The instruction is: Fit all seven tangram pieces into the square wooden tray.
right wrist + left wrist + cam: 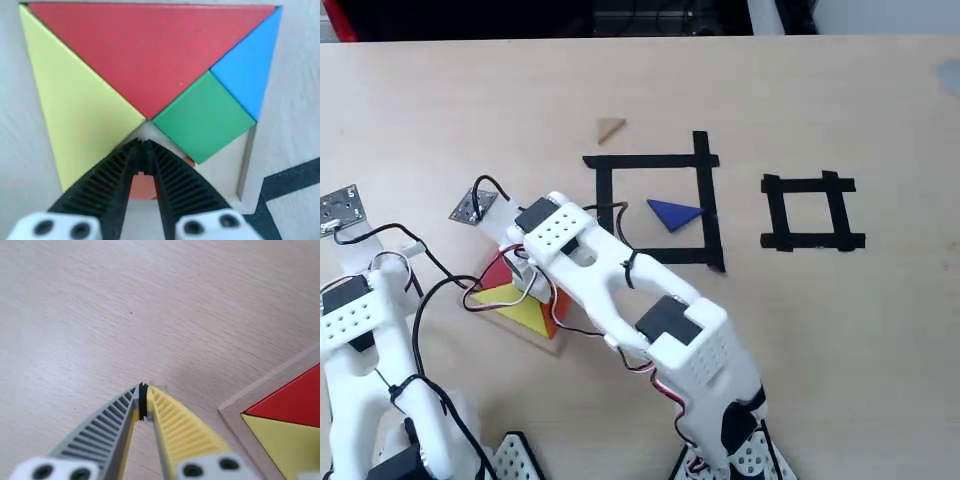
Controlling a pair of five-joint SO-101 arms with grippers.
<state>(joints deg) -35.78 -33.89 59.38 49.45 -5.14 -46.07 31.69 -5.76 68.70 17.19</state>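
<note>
Right claw (145, 150) is pinched fully shut on nothing, tips over the middle of the tray (247, 170), where the red triangle (150, 45), yellow triangle (75, 110) and green square (205, 117) meet. Left claw (143, 402) is clamped shut too, empty, over bare table near the tray corner. The dark blue triangle (675, 213) sits inside a taped square.

High camera, fixed: looks down over my desk (860, 340) from afar; wrist cameras, two: close above it, facing past left tool (143, 401) and right tool (142, 152), all sharing the tray (265, 384).

Pale wood-grain table (860, 350), black tape squares (812, 241) on it, dark space (520, 15) beyond far edge
</note>
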